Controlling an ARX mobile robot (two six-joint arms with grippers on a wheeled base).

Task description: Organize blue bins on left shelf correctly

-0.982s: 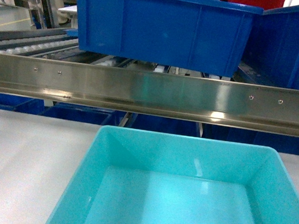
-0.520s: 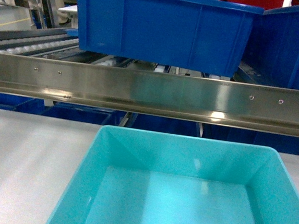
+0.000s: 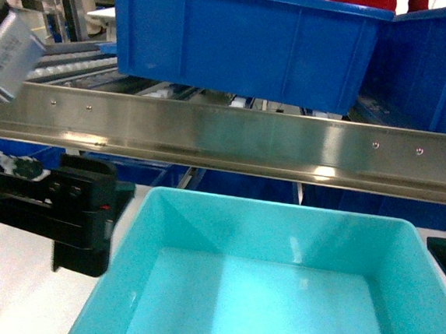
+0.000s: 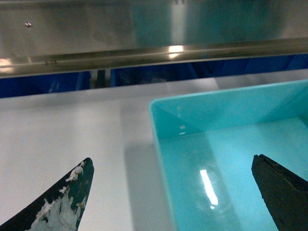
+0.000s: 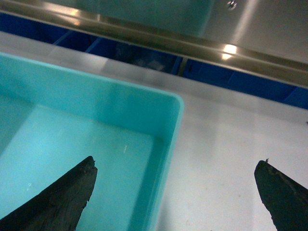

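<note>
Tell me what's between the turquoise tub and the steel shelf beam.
Bare white tabletop and a band of royal-blue crates separate the turquoise tub from the steel beam, seen in the left wrist view.

Bright, even overhead light fills all three views. Hot glare spots sit on the steel beam of the left shelf, and small white reflections dot the floor of the turquoise bin. The left pincer looks soft and smeared (likely motion blur). Shadows on the white counter are faint.

pale turquoise bin, royal-blue crate, shiny steel shelf.
</note>
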